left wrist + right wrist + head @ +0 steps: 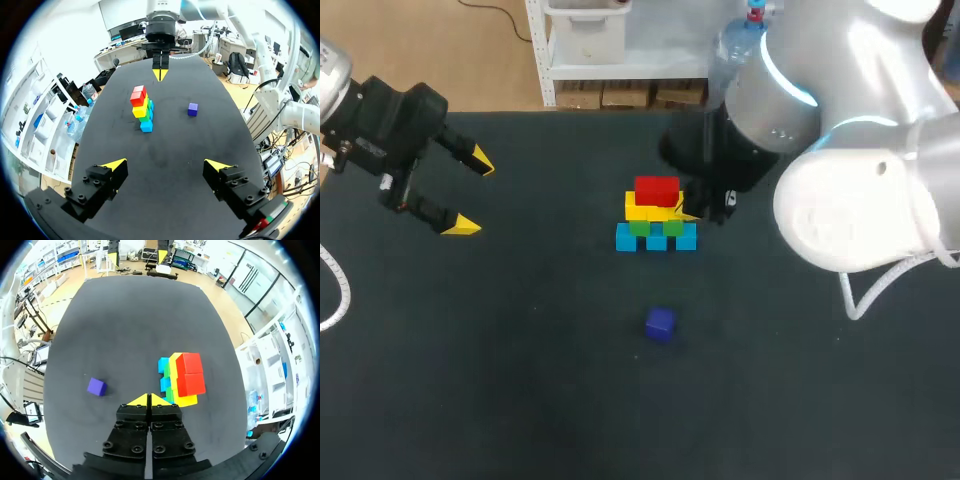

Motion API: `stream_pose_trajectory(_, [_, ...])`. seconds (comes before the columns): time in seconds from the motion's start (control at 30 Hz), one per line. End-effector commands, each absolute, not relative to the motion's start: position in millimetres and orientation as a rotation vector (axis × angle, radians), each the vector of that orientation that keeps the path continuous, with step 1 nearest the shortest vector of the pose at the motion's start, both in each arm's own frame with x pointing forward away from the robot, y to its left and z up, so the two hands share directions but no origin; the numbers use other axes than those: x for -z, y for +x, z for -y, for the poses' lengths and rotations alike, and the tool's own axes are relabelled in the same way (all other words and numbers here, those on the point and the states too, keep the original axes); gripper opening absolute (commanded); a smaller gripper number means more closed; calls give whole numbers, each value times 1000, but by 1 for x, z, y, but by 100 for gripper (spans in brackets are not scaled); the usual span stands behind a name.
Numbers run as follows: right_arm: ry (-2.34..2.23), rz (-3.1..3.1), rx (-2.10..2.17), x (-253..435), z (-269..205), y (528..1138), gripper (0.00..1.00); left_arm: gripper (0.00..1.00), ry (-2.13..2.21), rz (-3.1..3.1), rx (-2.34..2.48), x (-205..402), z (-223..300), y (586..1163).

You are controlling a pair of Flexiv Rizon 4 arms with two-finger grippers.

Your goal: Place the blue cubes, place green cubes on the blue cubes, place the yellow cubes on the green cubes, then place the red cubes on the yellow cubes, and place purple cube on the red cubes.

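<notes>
A stepped stack stands mid-table: a row of blue cubes, green cubes on them, yellow cubes above, and red cubes on top. The stack also shows as red cubes over yellow ones and blue ones. A lone purple cube lies nearer the front. My right gripper hovers shut and empty just by the stack's right side. My left gripper hangs open and empty far to the left.
The table is a bare black surface around the stack and the purple cube. My right arm's large white elbow looms over the table's right rear part.
</notes>
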State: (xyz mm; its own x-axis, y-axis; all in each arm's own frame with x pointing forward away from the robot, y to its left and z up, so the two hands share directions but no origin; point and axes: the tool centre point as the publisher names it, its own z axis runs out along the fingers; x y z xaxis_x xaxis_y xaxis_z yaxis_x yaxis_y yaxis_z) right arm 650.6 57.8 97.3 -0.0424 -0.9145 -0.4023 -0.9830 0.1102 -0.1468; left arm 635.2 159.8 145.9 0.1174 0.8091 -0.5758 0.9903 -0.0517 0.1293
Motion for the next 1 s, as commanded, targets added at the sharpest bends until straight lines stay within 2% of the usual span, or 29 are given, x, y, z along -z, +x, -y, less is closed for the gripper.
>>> stream_pose_trajectory(0.03, [-1846, -2011, -225, -92, -64, 661, 0, 100, 1909, -1733, 484, -145, -161, 635])
stream_pose_trajectory(1.0, [-1832, -2026, -211, -88, -65, 679, 0, 100, 1909, -1733, 484, -145, -161, 635])
